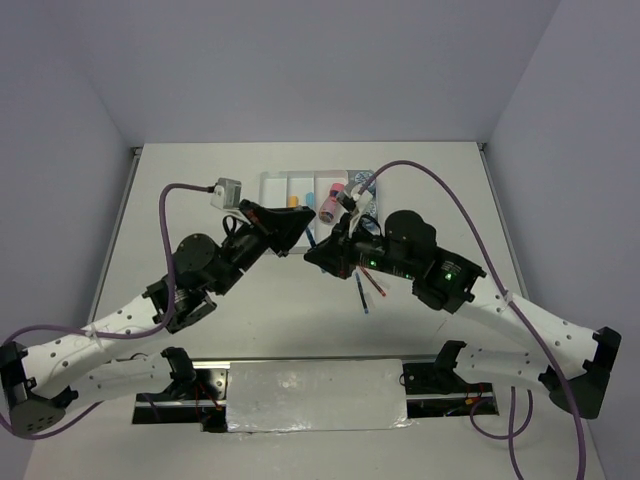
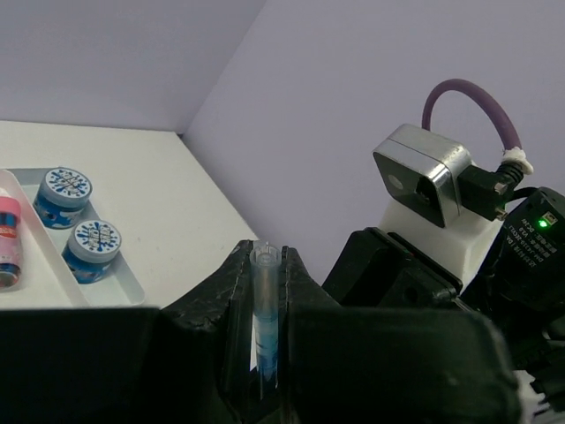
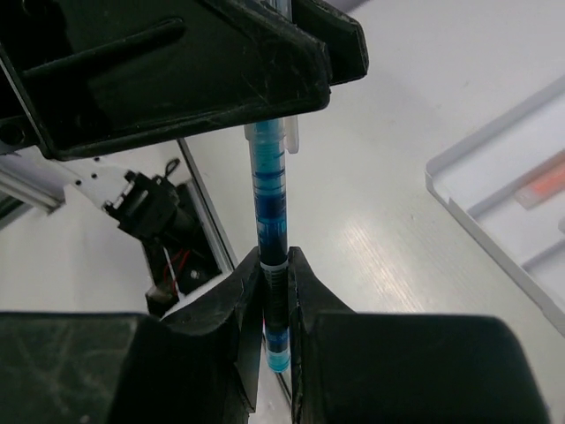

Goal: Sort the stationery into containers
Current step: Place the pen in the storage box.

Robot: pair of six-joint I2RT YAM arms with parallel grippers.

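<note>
- Currently, blue pen (image 3: 269,203): being held aloft over the worktop's middle, beside the tray (image 1: 266,190)'s near edge, seemingly for handover.
- Right gripper (image 3: 275,265): clamping one end.
- Left gripper (image 2: 265,265): pinching the other end.

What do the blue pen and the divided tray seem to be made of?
The blue pen: likely clear, glossy plastic, since blue ink shows through its barrel. The divided tray: probably clear or translucent plastic, smooth; the pale table seems to show through its thin walls, though the view leaves this open.
</note>
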